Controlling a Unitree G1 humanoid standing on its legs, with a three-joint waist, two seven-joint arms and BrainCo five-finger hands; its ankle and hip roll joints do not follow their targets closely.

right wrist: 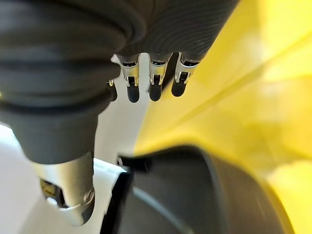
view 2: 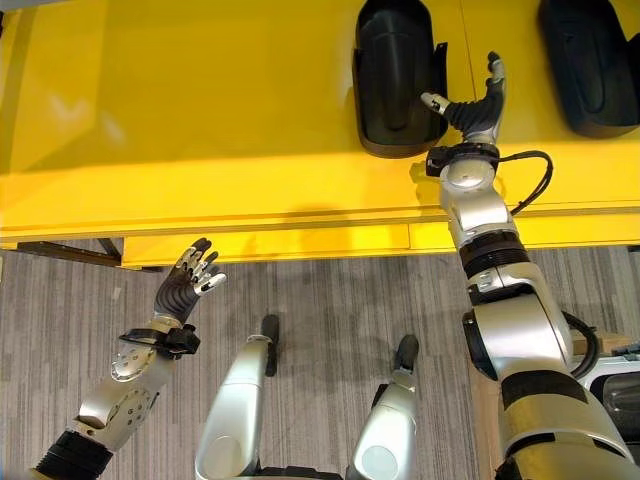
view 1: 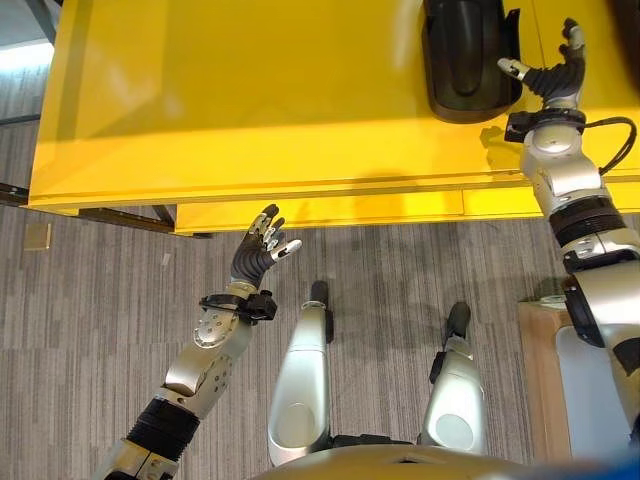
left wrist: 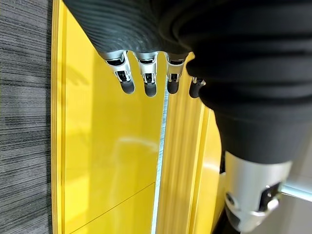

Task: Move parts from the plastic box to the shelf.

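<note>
A: Two black parts up on the yellow shelf (view 2: 230, 110). Nearer black part (view 2: 398, 75) just beside the right hand (view 2: 475, 108), on its thumb side; second black part (view 2: 592, 62) well off to the hand's other side, by the shelf's far right.

B: Right hand touching the nearer one?

A: Thumb stretched toward its edge, fingers pointing up past it. Contact or a small gap, cannot tell. Fingers straight and spread, nothing clasped. Seen from the right wrist, fingertips (right wrist: 155, 91) hanging free, with the dark curved part below them and yellow shelf beside.

B: And the left hand?

A: Left hand (view 1: 258, 250) raised over the grey striped carpet (view 1: 90, 310), just short of the shelf's front edge. Fingers relaxed and apart, holding nothing. From the left wrist, fingertips (left wrist: 150, 87) lined up before the yellow shelf front, carpet off to one side.

B: Anything else near the right arm?

A: Pale wooden corner (view 1: 535, 370) low beside the right arm, with a white object lying on it.
</note>
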